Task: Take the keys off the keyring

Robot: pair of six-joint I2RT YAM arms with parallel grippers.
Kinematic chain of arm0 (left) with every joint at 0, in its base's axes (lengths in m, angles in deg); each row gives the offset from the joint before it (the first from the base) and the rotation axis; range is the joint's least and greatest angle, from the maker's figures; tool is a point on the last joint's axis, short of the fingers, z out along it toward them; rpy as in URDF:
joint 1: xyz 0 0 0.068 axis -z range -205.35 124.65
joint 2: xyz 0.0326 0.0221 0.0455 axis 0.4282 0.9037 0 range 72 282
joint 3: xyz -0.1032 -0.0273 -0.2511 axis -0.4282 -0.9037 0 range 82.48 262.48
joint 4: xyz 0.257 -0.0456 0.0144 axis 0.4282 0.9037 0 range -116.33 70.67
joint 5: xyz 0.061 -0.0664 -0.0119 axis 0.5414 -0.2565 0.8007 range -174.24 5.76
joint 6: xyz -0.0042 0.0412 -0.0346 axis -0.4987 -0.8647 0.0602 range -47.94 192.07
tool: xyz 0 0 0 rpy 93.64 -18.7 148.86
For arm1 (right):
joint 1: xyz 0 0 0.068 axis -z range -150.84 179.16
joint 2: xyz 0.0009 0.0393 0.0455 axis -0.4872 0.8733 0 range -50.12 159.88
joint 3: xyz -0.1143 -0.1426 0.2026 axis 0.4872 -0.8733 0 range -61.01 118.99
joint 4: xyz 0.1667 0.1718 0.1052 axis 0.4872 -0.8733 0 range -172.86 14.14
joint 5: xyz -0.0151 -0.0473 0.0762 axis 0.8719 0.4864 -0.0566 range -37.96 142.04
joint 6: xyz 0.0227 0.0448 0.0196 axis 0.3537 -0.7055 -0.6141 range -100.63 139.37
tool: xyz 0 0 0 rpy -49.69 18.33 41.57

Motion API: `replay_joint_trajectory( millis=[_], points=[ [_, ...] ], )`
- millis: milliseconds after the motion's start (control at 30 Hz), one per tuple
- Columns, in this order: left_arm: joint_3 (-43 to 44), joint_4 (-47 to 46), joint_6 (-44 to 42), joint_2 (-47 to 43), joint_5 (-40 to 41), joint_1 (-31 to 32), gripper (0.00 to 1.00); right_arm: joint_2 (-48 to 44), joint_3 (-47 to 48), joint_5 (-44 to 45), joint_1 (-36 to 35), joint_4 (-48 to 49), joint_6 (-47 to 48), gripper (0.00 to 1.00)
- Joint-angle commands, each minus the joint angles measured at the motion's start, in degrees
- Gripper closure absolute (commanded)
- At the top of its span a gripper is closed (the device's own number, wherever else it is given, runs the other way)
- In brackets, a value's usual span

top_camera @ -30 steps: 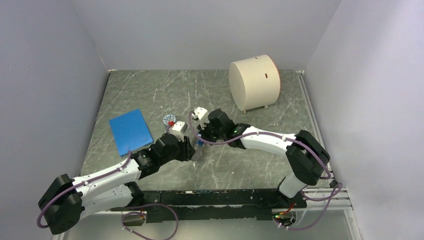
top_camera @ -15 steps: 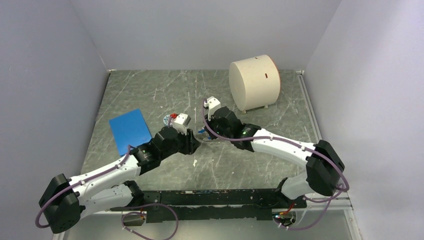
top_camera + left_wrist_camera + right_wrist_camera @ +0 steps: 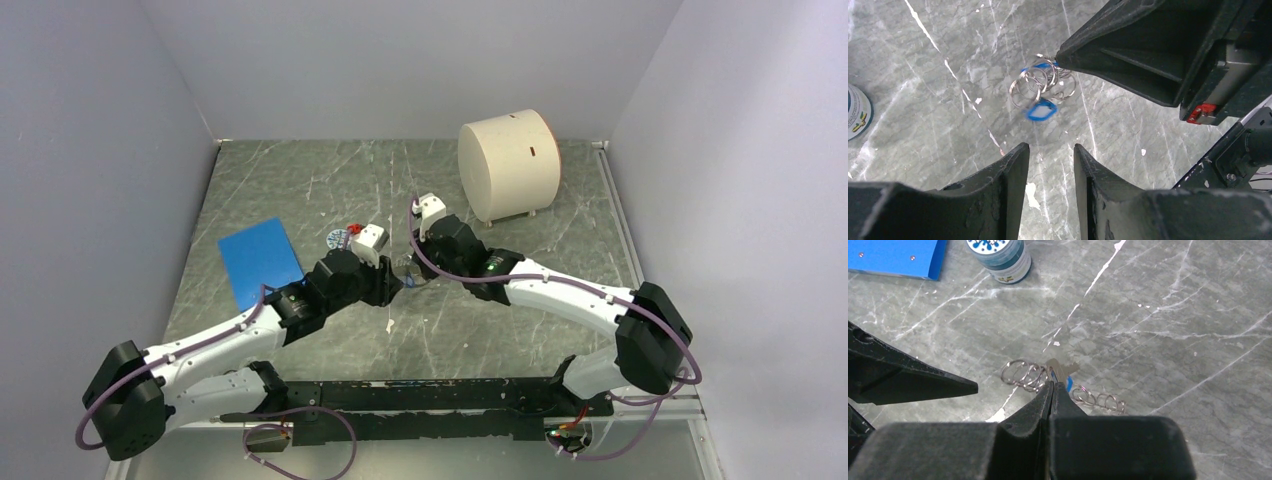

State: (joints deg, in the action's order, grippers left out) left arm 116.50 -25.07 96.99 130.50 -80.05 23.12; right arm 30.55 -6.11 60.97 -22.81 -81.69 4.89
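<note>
Finds the right gripper (image 3: 1050, 385) clenched at mid-frame of its wrist view on a small silver key with a blue plastic head (image 3: 1061, 371), threaded among silvery coiled wire keyring loops (image 3: 1022, 375) that spill to either side of the tips. In the left wrist view, puts the same bunch just above centre, at the right tip. Shows the left gripper (image 3: 1050, 162) released, fingers apart and holding nothing, low in frame. Places a round blue-patterned jar (image 3: 998, 255) and a flat blue board (image 3: 893, 257) at upper left, on the grey marble table (image 3: 1173, 315).
</note>
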Motion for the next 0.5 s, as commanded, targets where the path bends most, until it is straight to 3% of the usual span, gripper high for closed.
replay_joint_trajectory(
  millis=[0,467],
  points=[
    [1.84,-2.87,-1.11,0.35,1.82,0.23,0.56,-1.46,-0.98,0.05,-0.33,4.9,0.08,1.0],
    [1.6,-2.81,-1.91,-0.34,3.02,0.21,0.55,-2.84,-4.17,-10.54,-0.42,11.71,3.89,1.0]
  ],
)
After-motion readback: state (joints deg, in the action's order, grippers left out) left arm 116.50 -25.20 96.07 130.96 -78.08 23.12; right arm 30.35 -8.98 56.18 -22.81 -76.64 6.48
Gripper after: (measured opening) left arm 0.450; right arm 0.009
